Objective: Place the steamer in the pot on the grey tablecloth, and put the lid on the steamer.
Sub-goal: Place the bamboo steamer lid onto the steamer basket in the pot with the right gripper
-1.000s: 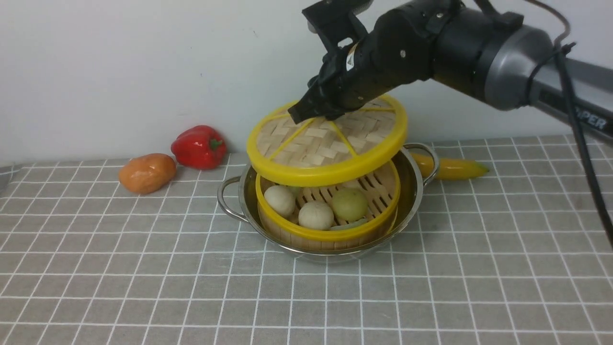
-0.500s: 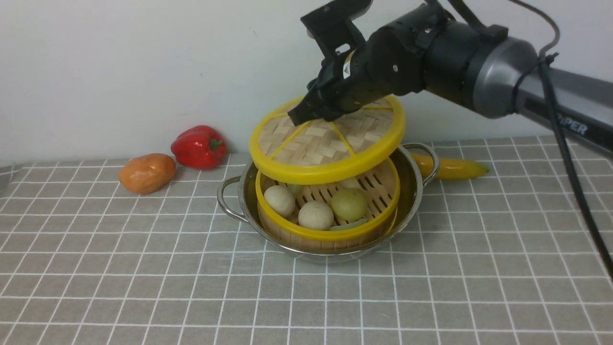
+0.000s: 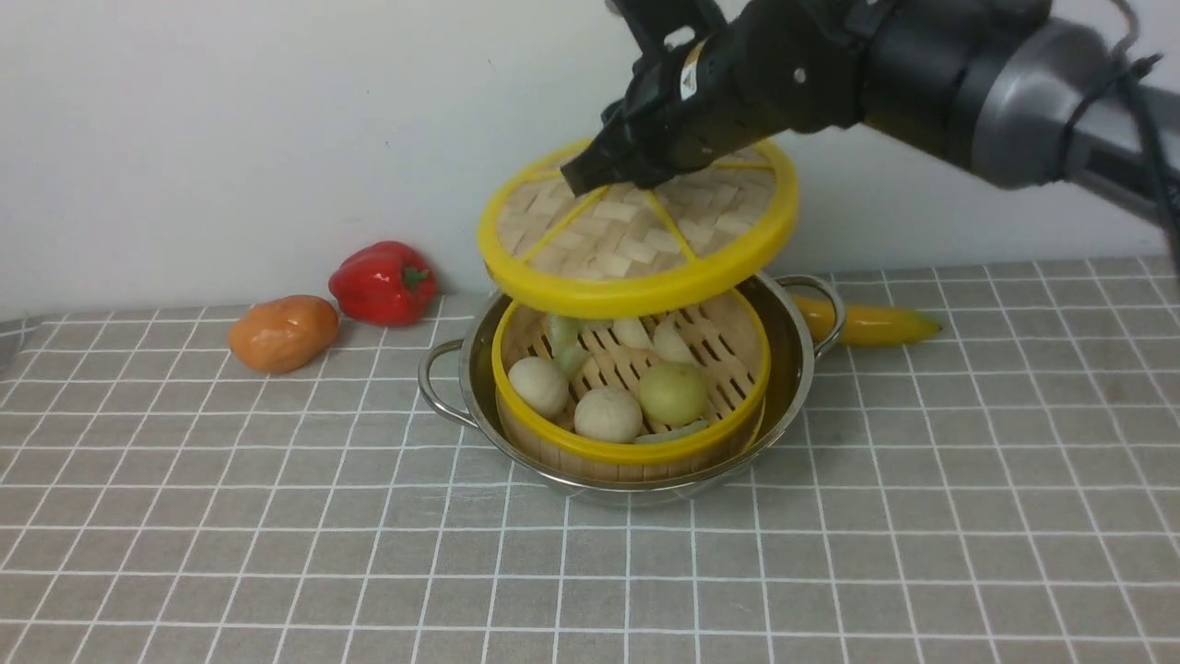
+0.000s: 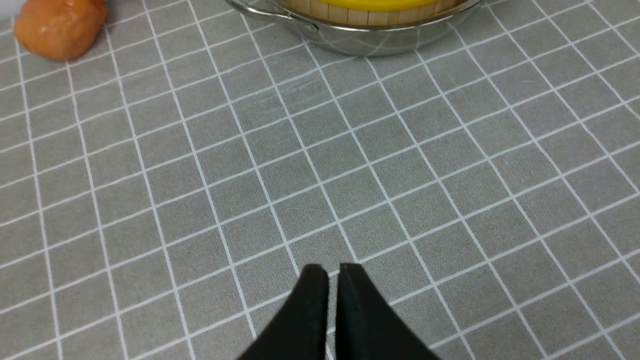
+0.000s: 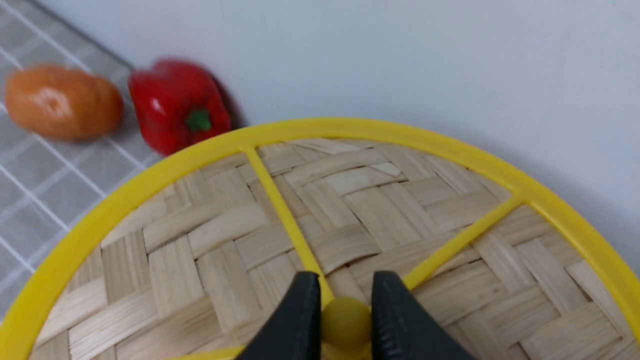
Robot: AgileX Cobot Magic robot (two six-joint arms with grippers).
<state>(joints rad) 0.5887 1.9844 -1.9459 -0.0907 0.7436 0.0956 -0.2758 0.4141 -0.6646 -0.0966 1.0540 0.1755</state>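
Note:
The steamer [image 3: 636,433], a bamboo basket with yellow rims holding pale buns, sits inside the shiny steel pot [image 3: 442,378] on the grey tablecloth [image 3: 277,535]. My right gripper [image 3: 590,175] is shut on the yellow centre knob of the woven lid [image 3: 636,249] and holds it tilted in the air above the steamer, apart from it. In the right wrist view the gripper [image 5: 345,300] pinches the knob of the lid [image 5: 210,235]. My left gripper [image 4: 332,272] is shut and empty over bare cloth, short of the pot [image 4: 370,42].
A red pepper [image 3: 383,281] and an orange vegetable [image 3: 281,332] lie at the back left near the wall. A banana [image 3: 871,323] lies behind the pot's right handle. The wall stands close behind the pot.
My right gripper has lifted the lid higher above the steamer. More of the basket's floor and buns shows under it now. The pot and steamer have not moved.

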